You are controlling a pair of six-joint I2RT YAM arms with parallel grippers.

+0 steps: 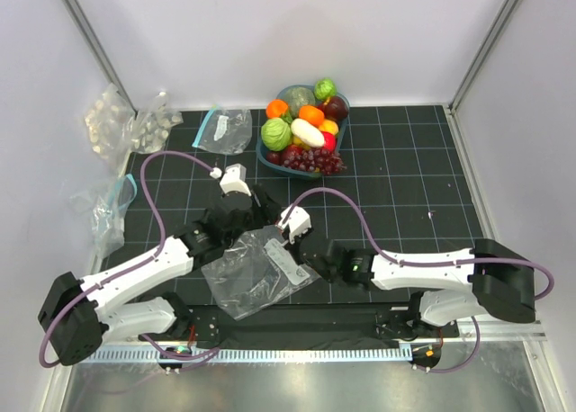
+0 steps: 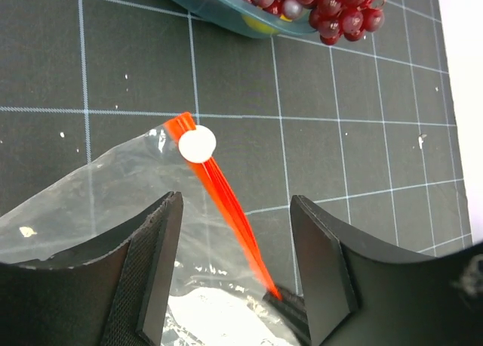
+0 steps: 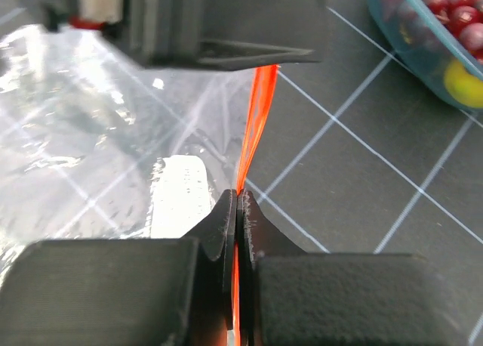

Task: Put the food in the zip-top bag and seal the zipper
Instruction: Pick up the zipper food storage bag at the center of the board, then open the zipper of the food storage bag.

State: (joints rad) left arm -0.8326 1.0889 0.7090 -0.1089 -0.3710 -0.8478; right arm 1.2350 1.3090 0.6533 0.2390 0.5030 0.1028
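My right gripper (image 3: pixel 238 202) was clenched on the zipper (image 3: pixel 255 112), and my left gripper (image 2: pixel 235 263) stood spread, one finger to each side of that orange strip. The zip-top bag (image 1: pixel 252 268) lay crumpled near the middle of the desk's near edge, on a black gridded mat (image 1: pixel 414 187). The food (image 1: pixel 304 129) sat heaped in a teal bowl (image 2: pixel 215 12) at the far edge, with white walls (image 1: pixel 270 34) around the desk.

Top camera: fixed high above near edge of bench (image 1: pixel 405 160), looking down on all of it. Left wrist camera: close behind left claw (image 2: pixel 235 233), facing forward and down. Right wrist camera: even nearer, behind right claw (image 3: pixel 237 199). Both wrist views share zipper (image 2: pixel 219 176) ahead of claws, tray (image 2: pixel 219 10) edge beyond.
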